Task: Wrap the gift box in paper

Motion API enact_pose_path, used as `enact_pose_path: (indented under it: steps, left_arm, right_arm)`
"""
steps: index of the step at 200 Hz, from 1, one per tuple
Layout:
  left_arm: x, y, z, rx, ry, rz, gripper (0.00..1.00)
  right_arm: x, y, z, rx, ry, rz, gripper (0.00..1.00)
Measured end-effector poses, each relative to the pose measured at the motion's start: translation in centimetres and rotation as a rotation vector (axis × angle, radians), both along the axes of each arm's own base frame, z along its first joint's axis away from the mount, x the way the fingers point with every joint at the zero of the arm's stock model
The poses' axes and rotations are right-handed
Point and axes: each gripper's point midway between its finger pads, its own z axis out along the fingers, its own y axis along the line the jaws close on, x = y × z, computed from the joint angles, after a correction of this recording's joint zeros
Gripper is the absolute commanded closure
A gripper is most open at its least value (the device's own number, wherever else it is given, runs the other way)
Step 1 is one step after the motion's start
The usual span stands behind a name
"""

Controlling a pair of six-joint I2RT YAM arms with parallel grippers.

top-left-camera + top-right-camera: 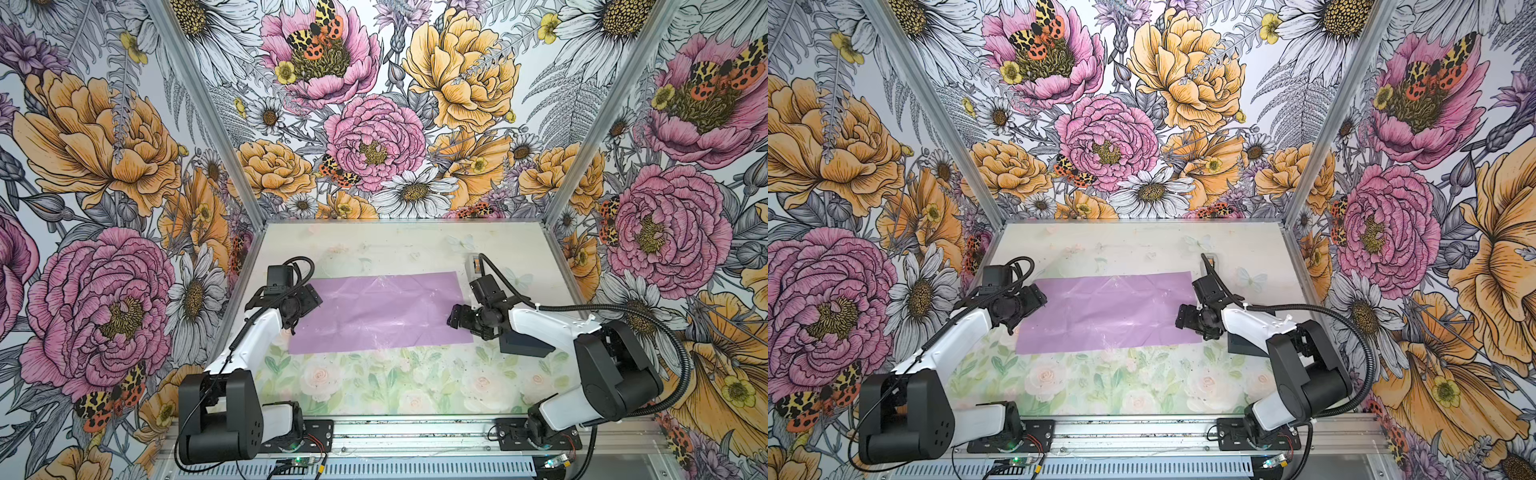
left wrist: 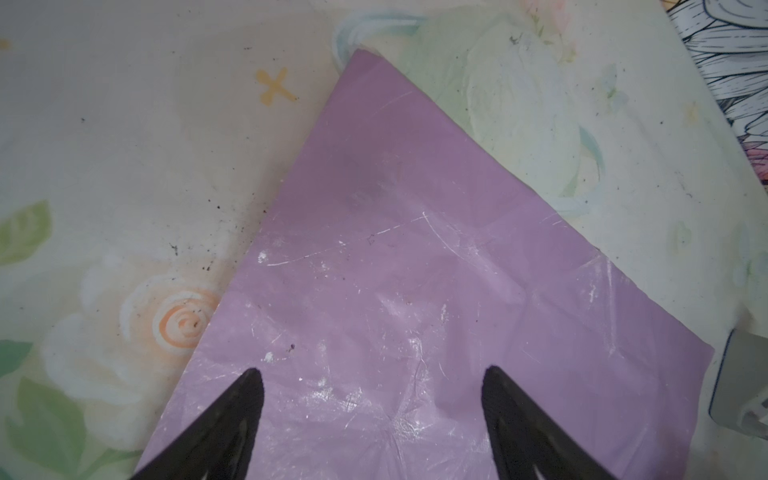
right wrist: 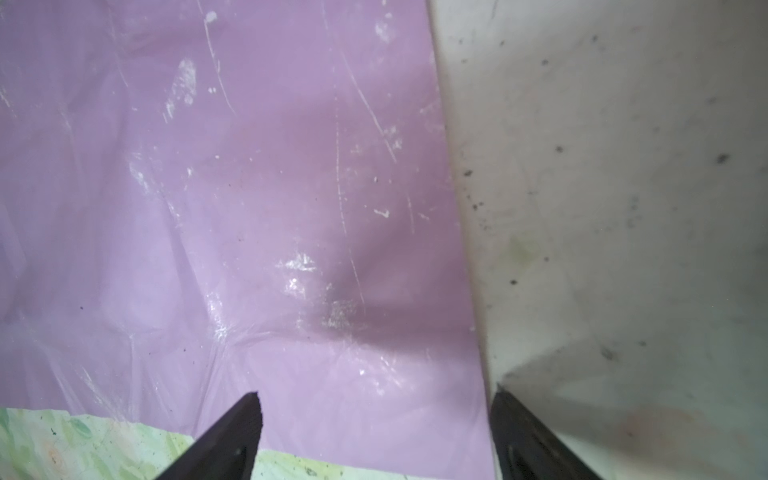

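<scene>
The lilac paper (image 1: 380, 311) (image 1: 1108, 311) lies flat and creased on the table in both top views. My left gripper (image 1: 291, 326) (image 2: 372, 372) stands open over the sheet's left end, both fingers above the lilac surface near its far-left corner. My right gripper (image 1: 454, 318) (image 3: 376, 395) is open at the sheet's right end: one finger is over the paper (image 3: 249, 208), the other sits at its right edge above bare table. Nothing is between either pair of jaws. The dark navy gift box (image 1: 525, 347) (image 1: 1246, 347) sits right of the sheet, partly hidden under my right forearm.
A small grey tape dispenser (image 1: 476, 266) stands beyond the paper's far right corner. A grey object (image 2: 744, 382) shows at the edge of the left wrist view. Flowered walls close in the table (image 1: 395, 382) on three sides.
</scene>
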Motion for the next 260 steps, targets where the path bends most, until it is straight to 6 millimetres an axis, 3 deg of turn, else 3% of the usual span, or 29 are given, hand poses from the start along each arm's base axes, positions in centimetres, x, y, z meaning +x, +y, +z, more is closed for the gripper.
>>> enact_pose_path:
  steps: [22, 34, 51, 73, 89, 113, 140, 163, 200, 228, 260]
  left_arm:
    - [0.1, -2.4, 0.7, -0.015, -0.017, -0.058, 0.17]
    - [0.3, -4.5, 1.2, -0.023, -0.031, -0.109, 0.17]
    - [0.8, -9.3, 2.8, -0.051, -0.059, -0.216, 0.18]
    - [1.9, -17.1, 4.9, -0.111, -0.112, -0.373, 0.19]
    - [2.1, -22.7, 5.5, -0.158, -0.120, -0.476, 0.20]
    - [2.1, -32.0, 5.7, -0.228, -0.115, -0.639, 0.22]
    - [1.4, -42.5, 5.2, -0.326, -0.110, -0.822, 0.26]
    - [-0.7, -48.7, 2.9, -0.380, -0.062, -0.937, 0.27]
    - [-3.5, -54.5, 0.8, -0.445, -0.009, -1.046, 0.29]
    - [-3.8, -56.1, 0.2, -0.476, 0.005, -1.062, 0.32]
    - [-3.4, -56.5, -1.4, -0.478, 0.030, -1.042, 0.41]
  right_arm:
    - [0.0, -1.1, 2.2, 0.035, -0.021, -0.027, 0.10]
    - [0.9, -2.8, 4.2, 0.049, -0.059, -0.071, 0.09]
    - [2.1, -6.2, 7.1, 0.052, -0.116, -0.151, 0.08]
    - [2.7, -13.1, 9.6, 0.025, -0.178, -0.325, 0.08]
    - [1.7, -17.7, 9.4, 0.000, -0.155, -0.454, 0.08]
    - [0.0, -22.4, 8.3, -0.025, -0.109, -0.588, 0.08]
    - [-1.0, -24.4, 7.0, 0.004, -0.077, -0.636, 0.09]
    - [-1.6, -24.5, 5.7, 0.041, -0.062, -0.640, 0.10]
    - [-1.8, -23.5, 4.0, 0.100, -0.036, -0.617, 0.18]
    - [-1.9, -22.8, 3.2, 0.135, -0.025, -0.598, 0.21]
    - [-1.6, -22.4, 3.1, 0.163, -0.035, -0.588, 0.28]
